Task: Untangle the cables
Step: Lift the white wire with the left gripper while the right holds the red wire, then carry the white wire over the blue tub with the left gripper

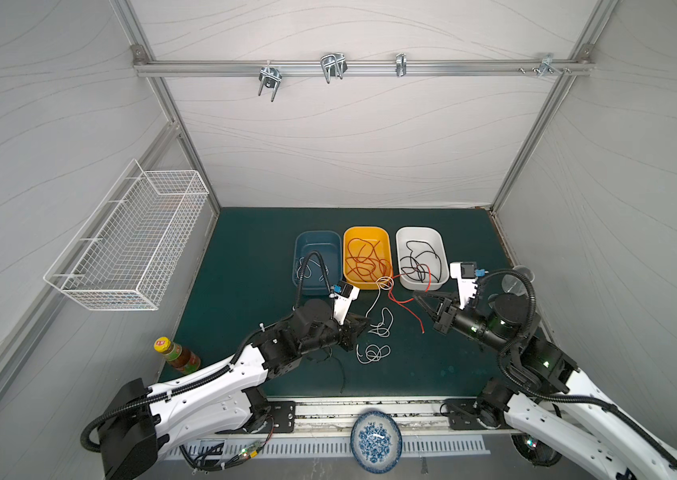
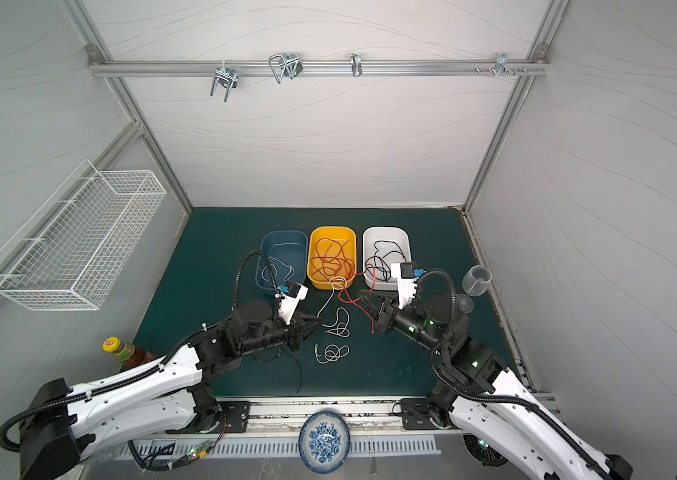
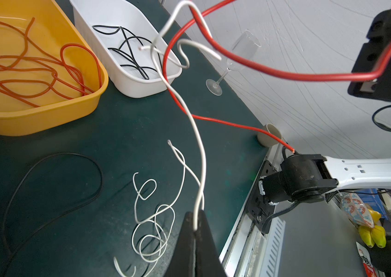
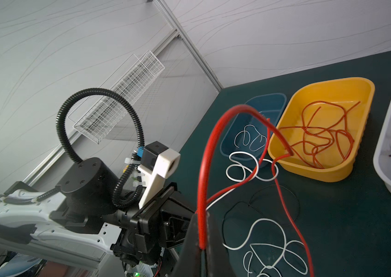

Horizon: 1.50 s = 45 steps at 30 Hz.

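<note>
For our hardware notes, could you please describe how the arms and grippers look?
White shells, black joints on left arm and right arm, each with a black corrugated hose. The left gripper and right gripper: black, tapering; white camera mounts.

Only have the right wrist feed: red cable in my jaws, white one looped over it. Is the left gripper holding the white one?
Observer: Yes, the left gripper is shut on the white cable.
Operator: Red cable's loose end?
Observer: The red cable ends dangling close to the right gripper, over the mat, on its near side.
Operator: Anything fragile near my arm?
Observer: A wine glass stands upright at the mat's right edge.
</note>
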Available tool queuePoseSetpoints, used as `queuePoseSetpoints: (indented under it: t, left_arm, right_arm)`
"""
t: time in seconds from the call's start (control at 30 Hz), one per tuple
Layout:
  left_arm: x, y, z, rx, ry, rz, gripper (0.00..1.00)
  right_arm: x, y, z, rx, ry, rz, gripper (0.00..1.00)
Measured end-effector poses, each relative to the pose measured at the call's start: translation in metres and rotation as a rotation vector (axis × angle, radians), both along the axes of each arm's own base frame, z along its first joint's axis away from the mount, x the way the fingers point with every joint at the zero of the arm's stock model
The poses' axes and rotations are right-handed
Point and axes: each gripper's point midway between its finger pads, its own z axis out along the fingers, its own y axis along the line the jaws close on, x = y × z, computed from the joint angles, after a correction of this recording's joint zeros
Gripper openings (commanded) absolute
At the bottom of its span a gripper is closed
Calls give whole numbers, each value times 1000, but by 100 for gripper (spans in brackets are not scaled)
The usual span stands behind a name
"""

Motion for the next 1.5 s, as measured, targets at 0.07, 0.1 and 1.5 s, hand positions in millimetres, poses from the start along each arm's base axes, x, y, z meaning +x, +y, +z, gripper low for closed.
queuePoseSetpoints:
  t: [0.07,0.1,1.5]
  left_arm:
    - [0,2,4,-4,-6,6,0]
    - [0,3,6,-7,-10,9,0]
    - [62,72,161,72,-204,270,0]
  right_arm:
    - [3,-3,-5,1,16,-13,0]
    - [4,-4,-7,2,24,-16,0]
    - [6,-42,-181,-188,346,-125,0]
